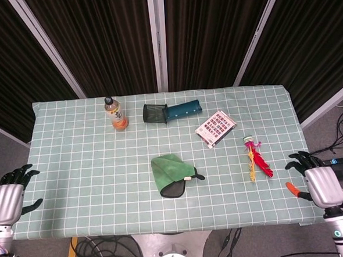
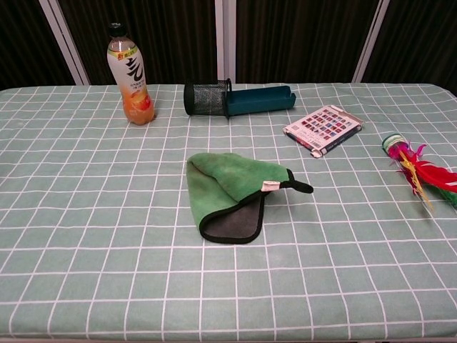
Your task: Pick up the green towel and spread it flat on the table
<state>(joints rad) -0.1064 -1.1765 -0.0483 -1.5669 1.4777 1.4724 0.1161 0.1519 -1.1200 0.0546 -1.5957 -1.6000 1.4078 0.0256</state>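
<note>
Where the head view looked down on the bench (image 1: pixel 75 169), one green towel (image 1: pixel 173 174) lay folded near the middle, a dark underside turned up at its near edge. The left hand (image 1: pixel 7 200) hung off the left edge and the right hand (image 1: pixel 317 181) off the right edge, each empty with fingers spread, both well apart from the towel. Behind the towel stood one bottle (image 1: pixel 116 113); one mesh cup (image 1: pixel 155 112) lay on its side touching one teal tube (image 1: pixel 183 110); one patterned box (image 1: pixel 216 127) and one feathered toy (image 1: pixel 256 158) lay to the right.

From the chest view, neither hand appeared. The green towel (image 2: pixel 232 189) showed as soft, limp cloth, probably light and sure to droop when lifted. Its black hanging loop (image 2: pixel 298 186) and bound corner beside the white tag (image 2: pixel 270 186) offered the likeliest places to pinch; two corners held apart should let it open flat.
</note>
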